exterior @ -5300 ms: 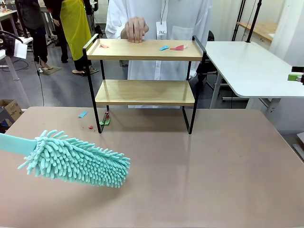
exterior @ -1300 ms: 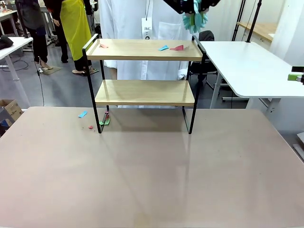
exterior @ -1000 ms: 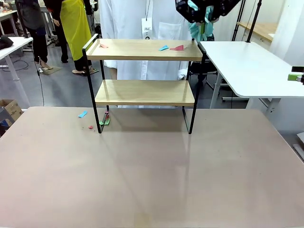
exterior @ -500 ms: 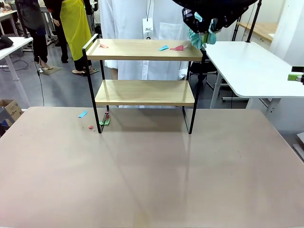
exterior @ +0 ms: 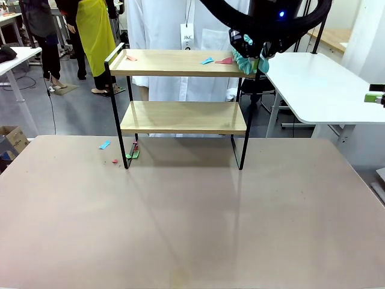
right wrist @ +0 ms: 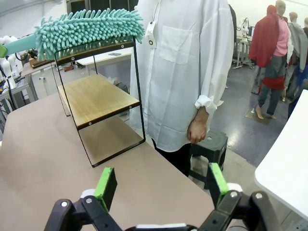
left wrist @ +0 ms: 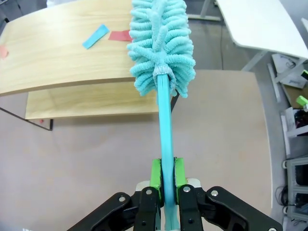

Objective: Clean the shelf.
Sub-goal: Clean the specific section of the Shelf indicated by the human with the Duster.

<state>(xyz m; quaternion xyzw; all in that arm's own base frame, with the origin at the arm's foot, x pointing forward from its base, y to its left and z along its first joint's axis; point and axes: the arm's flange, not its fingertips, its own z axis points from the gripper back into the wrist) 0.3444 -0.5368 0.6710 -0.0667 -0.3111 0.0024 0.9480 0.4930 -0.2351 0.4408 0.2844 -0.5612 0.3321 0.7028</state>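
Observation:
The shelf (exterior: 183,115) stands at the table's far side, with two wooden boards in a black frame. On its top board lie a blue scrap (exterior: 207,60), a red scrap (exterior: 224,60) and a pink scrap (exterior: 130,58). My left gripper (left wrist: 164,168) is shut on the teal handle of a fluffy teal duster (left wrist: 161,43). The duster's head rests at the right end of the top board (left wrist: 57,57), just right of the red scrap (left wrist: 120,35) and blue scrap (left wrist: 95,36). In the front view the left gripper (exterior: 260,55) hangs over the shelf's right rail. My right gripper (right wrist: 161,185) is open and holds nothing, off to the shelf's side.
A person in a white coat (exterior: 162,24) stands right behind the shelf, hand hanging down (right wrist: 196,130). Paper scraps lie on the brown table by the shelf's left leg (exterior: 105,144) (exterior: 132,153). A white table (exterior: 319,84) stands to the right. The near table surface (exterior: 192,229) is bare.
The left arm has come down at the shelf's right end, bringing the duster from above the rail onto the top board. The scraps have not moved.

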